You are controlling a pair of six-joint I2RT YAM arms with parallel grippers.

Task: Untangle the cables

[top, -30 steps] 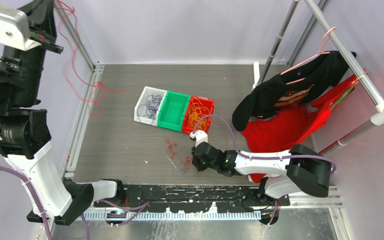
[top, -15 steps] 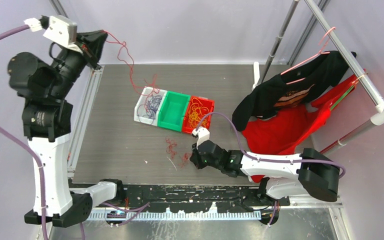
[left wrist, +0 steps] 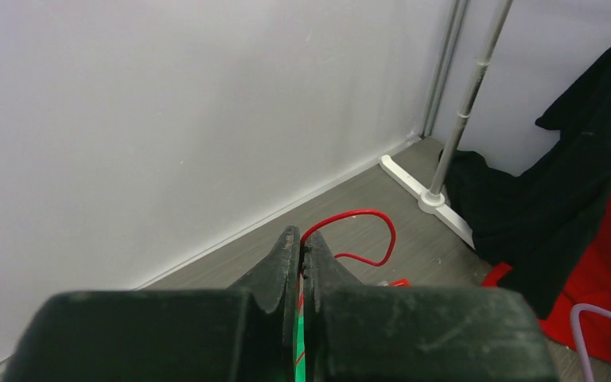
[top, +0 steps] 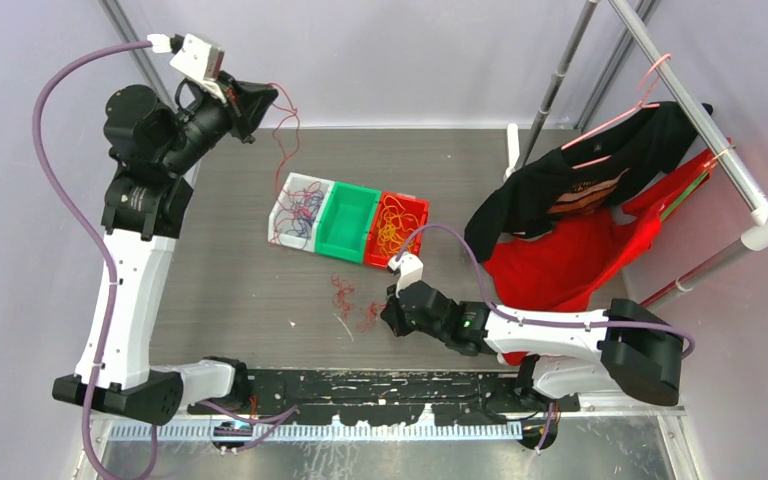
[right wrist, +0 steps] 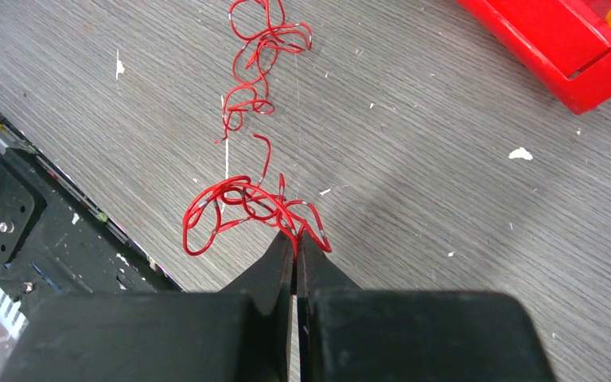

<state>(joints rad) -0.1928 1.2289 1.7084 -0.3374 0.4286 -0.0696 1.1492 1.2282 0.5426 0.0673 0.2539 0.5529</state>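
1. No word, number or brand can be read in any of the three views.
2. The black garment (top: 520, 195) hanging by the right edge of the tabletop (top: 240, 295) bears a tan-and-orange print (top: 582, 190). It may hold lettering, but it is too small and creased to make out.
3. In the left wrist view that garment shows only plain black cloth.

top cam sits high behind the arm bases (top: 210, 380), looking down over the whole table (top: 230, 290). left wrist cam rides high, facing the back wall (left wrist: 167, 119) and the black shirt (left wrist: 557, 175), which the top view catches too. right wrist cam looks down from close up, sharing the red cable clump (right wrist: 239, 211) and red bin (right wrist: 557, 40) with the top view.
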